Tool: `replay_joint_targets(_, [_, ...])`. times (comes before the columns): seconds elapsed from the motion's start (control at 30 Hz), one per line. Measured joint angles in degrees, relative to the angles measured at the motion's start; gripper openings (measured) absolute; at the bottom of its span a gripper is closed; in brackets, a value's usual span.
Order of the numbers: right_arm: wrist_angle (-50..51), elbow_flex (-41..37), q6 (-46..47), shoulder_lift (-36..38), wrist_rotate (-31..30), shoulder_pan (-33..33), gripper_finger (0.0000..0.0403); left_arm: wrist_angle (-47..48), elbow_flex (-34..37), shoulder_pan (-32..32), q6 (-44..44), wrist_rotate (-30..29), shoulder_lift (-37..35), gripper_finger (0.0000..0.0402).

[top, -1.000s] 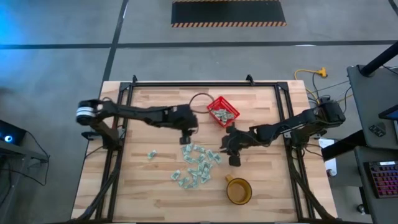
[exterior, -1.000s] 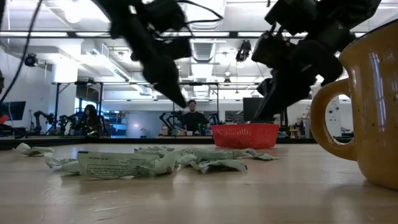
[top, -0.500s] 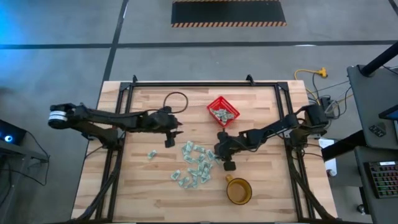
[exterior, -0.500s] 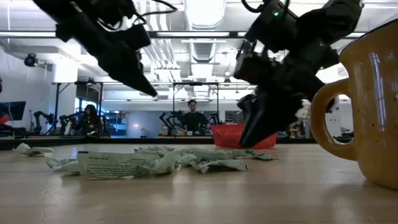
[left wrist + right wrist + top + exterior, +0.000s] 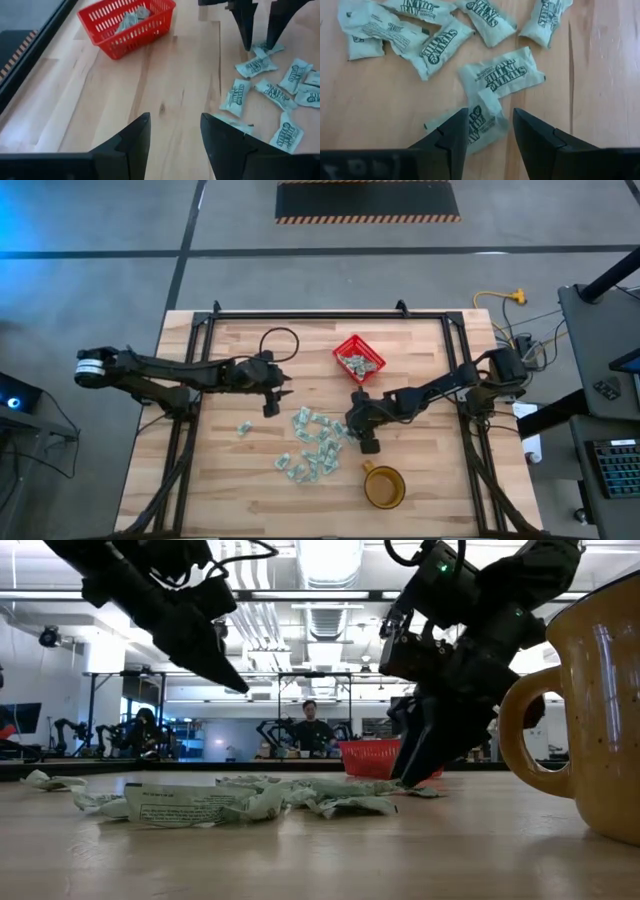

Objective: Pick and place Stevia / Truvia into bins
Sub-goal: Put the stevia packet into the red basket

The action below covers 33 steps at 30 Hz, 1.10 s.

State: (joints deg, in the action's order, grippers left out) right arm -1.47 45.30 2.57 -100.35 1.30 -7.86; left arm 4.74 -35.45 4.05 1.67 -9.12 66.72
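Several pale green and white sachets [image 5: 315, 445] lie in a loose pile on the table's middle, and more lie in the red basket [image 5: 358, 360] beyond them. My right gripper [image 5: 348, 428] is open and low at the pile's right edge. In the right wrist view its fingers [image 5: 488, 117] stand on either side of one crumpled sachet [image 5: 481, 116] that lies flat on the wood. My left gripper [image 5: 270, 402] is open and empty above bare wood, left of the pile; it also shows in the left wrist view [image 5: 175, 125]. My right gripper comes at the crumpled sachet's end [image 5: 485, 107] from above, slanting down, with one open finger on each side. One finger [image 5: 451, 131] covers part of the sachet. I cannot tell whether the fingers touch it. The sachet lies flat on the table.
A round amber cup [image 5: 383, 485] with a handle stands near the front edge, right of the pile. A lone sachet [image 5: 243, 428] lies left of the pile. A dark cable loop [image 5: 280, 340] lies at the far left. Bare wood lies left and front of the pile.
My left gripper has gone from over the pile's far end toward the table's left edge and now holds still. My right gripper has gone left toward the pile and come down until its fingertips are at the sachets. The sachets have not moved.
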Motion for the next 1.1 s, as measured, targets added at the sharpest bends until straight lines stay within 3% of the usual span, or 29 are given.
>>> replay_joint_targets(0.17, [1.6,0.0,-0.2,0.0,0.0,0.0,0.0118,-0.8,0.0,0.0,0.0,0.0,0.0,0.0158])
replay_joint_targets(0.43, [1.7,1.2,-3.6,0.2,-1.1,0.0,0.0018,-1.3,0.0,0.0,0.1,0.0,0.3,0.0158])
replay_joint_targets(0.63, [3.8,3.8,-5.3,1.4,-6.4,0.0,0.0013,-1.3,0.1,0.0,0.2,0.0,0.4,0.0158])
replay_joint_targets(0.77, [8.3,5.7,-5.8,2.5,-15.7,0.0,0.0013,-1.3,0.2,0.0,0.2,0.0,0.4,0.0158])
replay_joint_targets(1.03, [16.3,9.6,-5.7,5.2,-48.4,0.3,0.0013,-1.4,0.6,0.0,0.2,0.0,0.4,0.0158])
replay_joint_targets(1.1, [16.8,9.9,-5.6,5.9,-52.2,1.4,0.0013,-1.3,0.9,0.0,0.2,0.0,0.4,0.0157])
